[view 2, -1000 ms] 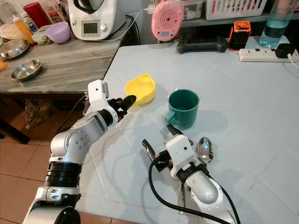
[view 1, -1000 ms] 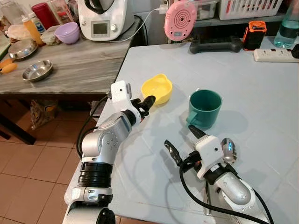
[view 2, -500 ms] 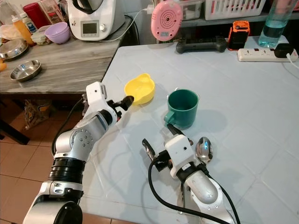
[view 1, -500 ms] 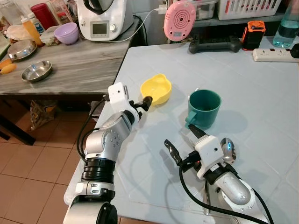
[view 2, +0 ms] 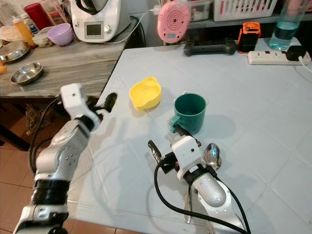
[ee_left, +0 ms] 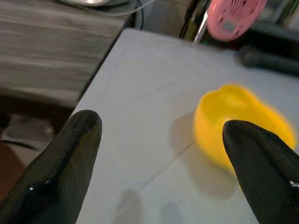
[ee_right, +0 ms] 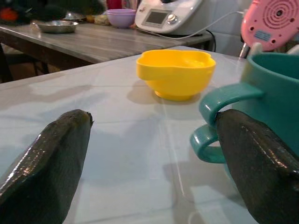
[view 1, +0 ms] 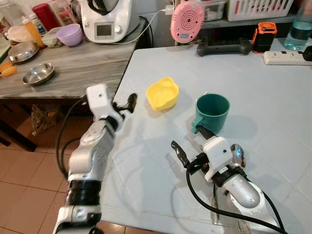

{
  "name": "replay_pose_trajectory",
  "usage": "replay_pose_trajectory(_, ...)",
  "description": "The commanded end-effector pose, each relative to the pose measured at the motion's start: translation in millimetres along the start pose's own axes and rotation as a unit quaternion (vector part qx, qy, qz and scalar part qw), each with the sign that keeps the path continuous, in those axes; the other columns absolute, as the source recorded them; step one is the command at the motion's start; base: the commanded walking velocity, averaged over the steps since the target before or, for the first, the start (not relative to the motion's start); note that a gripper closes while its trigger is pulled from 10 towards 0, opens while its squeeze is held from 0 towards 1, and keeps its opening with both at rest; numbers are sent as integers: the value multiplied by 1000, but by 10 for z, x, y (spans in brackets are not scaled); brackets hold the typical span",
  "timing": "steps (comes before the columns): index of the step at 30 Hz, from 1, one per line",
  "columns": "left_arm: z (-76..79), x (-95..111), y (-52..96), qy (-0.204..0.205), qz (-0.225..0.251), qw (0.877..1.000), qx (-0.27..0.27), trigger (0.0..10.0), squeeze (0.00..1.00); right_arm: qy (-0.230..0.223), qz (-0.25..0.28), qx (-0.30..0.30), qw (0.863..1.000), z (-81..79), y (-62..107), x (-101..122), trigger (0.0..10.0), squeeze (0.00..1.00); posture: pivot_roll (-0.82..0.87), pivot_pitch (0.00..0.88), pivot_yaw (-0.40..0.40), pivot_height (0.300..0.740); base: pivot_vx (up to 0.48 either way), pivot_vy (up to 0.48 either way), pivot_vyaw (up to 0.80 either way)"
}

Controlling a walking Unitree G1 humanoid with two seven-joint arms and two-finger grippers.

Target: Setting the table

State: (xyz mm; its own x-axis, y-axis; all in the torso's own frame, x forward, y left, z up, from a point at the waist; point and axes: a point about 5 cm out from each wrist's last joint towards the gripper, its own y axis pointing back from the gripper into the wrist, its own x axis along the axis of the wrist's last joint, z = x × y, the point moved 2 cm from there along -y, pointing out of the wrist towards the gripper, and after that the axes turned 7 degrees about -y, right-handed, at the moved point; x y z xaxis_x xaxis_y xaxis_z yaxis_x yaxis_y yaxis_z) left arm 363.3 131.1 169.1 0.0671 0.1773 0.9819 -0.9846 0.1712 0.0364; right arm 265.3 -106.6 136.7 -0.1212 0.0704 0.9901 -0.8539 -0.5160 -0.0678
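A yellow bowl [view 1: 162, 92] sits upright on the pale blue table [view 1: 273, 97], with a green mug [view 1: 212, 113] to its right. My left gripper [view 1: 129, 101] hovers near the table's left edge, a short way left of the bowl, open and holding nothing. In the left wrist view the bowl [ee_left: 238, 121] lies beyond the spread fingers [ee_left: 70, 158]. My right gripper [view 1: 191, 144] hovers low over the table in front of the mug, open, one finger near the mug's handle [ee_right: 219, 112]. A silver spoon [view 1: 237, 152] lies beside the right wrist.
A wooden side table [view 1: 83, 68] at the left carries steel bowls [view 1: 38, 73], a purple bowl [view 1: 71, 34] and a white kitchen machine [view 1: 106, 19]. A pink round device [view 1: 187, 20], a black controller [view 1: 225, 46], a power strip [view 1: 287, 57] and a water bottle stand at the back.
My left gripper has drawn back to the left, away from the yellow bowl's rim, and the bowl stays on the table. The right arm has hardly moved.
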Motion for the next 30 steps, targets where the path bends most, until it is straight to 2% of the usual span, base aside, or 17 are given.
replay_pose_trajectory(1,-41,-6,50,-30,5,1000,1,10000,965,-4,6,13,1000,-60,-29,12,10000,0,-208,101,151,740,0,0,0)
replay_pose_trajectory(4,-23,-169,105,-36,-29,999,-5,10000,969,-5,6,17,1000,-67,-37,4,10000,0,-197,97,146,740,0,0,0)
replay_pose_trajectory(7,24,-208,91,-34,-39,999,-9,10000,965,-5,6,18,1000,-70,-42,3,10000,0,-195,96,146,740,0,0,0)
replay_pose_trajectory(13,286,-145,-20,-16,-26,999,-45,10000,941,-7,8,19,1000,-93,-48,3,10000,0,-198,98,149,740,0,0,0)
replay_pose_trajectory(14,331,-129,-46,-12,-26,998,-52,10000,773,-7,8,19,1000,-94,-40,2,10000,0,-203,100,154,740,0,0,0)
replay_pose_trajectory(15,331,-129,-46,-12,-26,998,-52,10000,773,-7,8,19,1000,-94,-40,2,10000,0,-203,100,154,740,0,0,0)
replay_pose_trajectory(16,425,-90,-99,-1,-25,997,-68,10000,569,-7,6,16,1000,-93,-15,-7,10000,0,-211,105,161,740,0,0,0)
replay_pose_trajectory(19,541,-83,-172,13,-38,996,-81,10000,518,-7,3,8,1000,-87,23,-14,10000,0,-233,115,178,740,0,0,0)
replay_pose_trajectory(20,594,-111,-210,22,-52,995,-85,10000,275,-7,2,-1,1000,-83,56,-14,10000,0,-250,122,190,740,0,0,0)
replay_pose_trajectory(21,607,-120,-220,25,-55,994,-86,10000,275,-7,1,-3,1000,-83,67,-14,10000,0,-250,122,190,740,0,0,0)
replay_pose_trajectory(22,613,-126,-231,29,-58,994,-85,10000,20,-7,1,-6,1000,-84,79,-15,10000,0,-262,127,198,740,0,0,0)
replay_pose_trajectory(28,600,-141,-321,45,-73,993,-78,10000,0,-9,-7,-24,1000,-81,193,-38,10000,0,-299,145,226,740,0,0,0)
replay_pose_trajectory(30,526,-131,-403,63,-83,993,-63,10000,0,-4,-21,-35,999,-45,321,-69,10000,0,-317,158,238,740,0,0,0)
